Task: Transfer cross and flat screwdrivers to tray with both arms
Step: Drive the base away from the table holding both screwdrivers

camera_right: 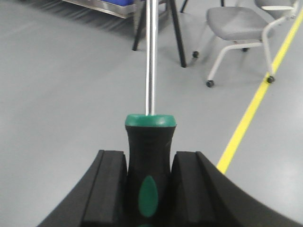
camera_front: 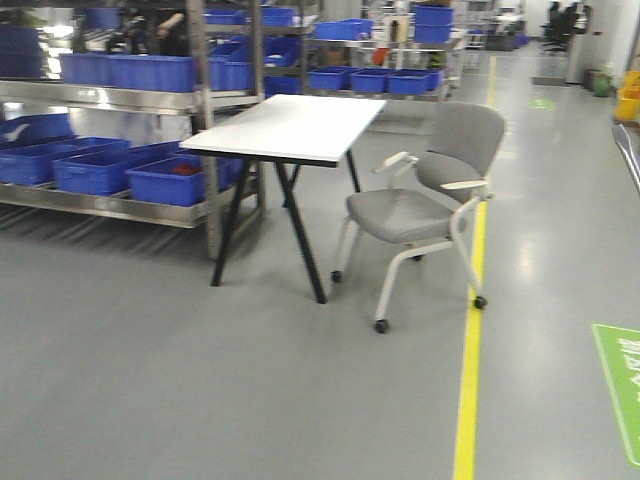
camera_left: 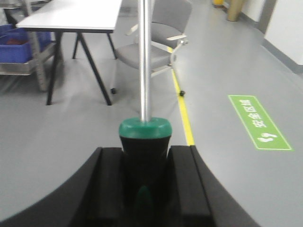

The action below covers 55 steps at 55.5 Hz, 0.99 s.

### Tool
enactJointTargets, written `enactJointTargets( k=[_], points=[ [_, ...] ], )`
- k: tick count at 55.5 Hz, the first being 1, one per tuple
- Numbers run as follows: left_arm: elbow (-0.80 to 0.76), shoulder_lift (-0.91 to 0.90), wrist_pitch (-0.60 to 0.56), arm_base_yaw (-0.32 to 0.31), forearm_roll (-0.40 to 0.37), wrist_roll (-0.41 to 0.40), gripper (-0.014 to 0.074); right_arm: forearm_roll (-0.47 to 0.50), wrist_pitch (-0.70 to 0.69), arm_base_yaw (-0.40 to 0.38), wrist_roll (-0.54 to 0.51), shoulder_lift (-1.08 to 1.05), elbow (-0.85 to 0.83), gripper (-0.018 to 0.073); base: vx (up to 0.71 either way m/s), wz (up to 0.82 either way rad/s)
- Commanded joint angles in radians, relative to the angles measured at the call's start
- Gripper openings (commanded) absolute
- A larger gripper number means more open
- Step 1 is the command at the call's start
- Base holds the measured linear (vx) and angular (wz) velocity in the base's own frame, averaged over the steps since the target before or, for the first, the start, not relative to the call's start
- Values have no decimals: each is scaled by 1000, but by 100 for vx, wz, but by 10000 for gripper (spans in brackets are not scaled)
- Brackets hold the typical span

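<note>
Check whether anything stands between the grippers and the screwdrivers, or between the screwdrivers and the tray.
Nothing does at the grippers: the left gripper is shut on the left screwdriver by its handle, the right gripper on the right screwdriver. The tray shows in no view, so that path cannot be judged.

The right end effector (camera_right: pixel 149 163) at bottom centre gripped the screwdriver (camera_right: pixel 150 142) by its black handle, with both fingers (camera_right: pixel 111 184) pressed against it. The steel shaft ran straight up past the top edge. A chair (camera_right: pixel 234 19) stood at upper right, near a yellow floor line (camera_right: pixel 246 123).
</note>
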Motion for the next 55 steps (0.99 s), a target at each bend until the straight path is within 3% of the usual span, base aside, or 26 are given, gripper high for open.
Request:
enactJointTargets(
  k=[1,28,55],
  points=[
    [-29,-4,-88,-5,-16,-11,-3,-4,-88,0,0,-1,-30,-8,23,-48],
    [-29,-4,-88,-5,-16,-11,-3,-4,-88,0,0,-1,-30,-8,29,-31],
    [-29,-4,-88,-5,-16,-11,-3,-3,-80,0,0,-1,-30,-8,42,16]
  ],
)
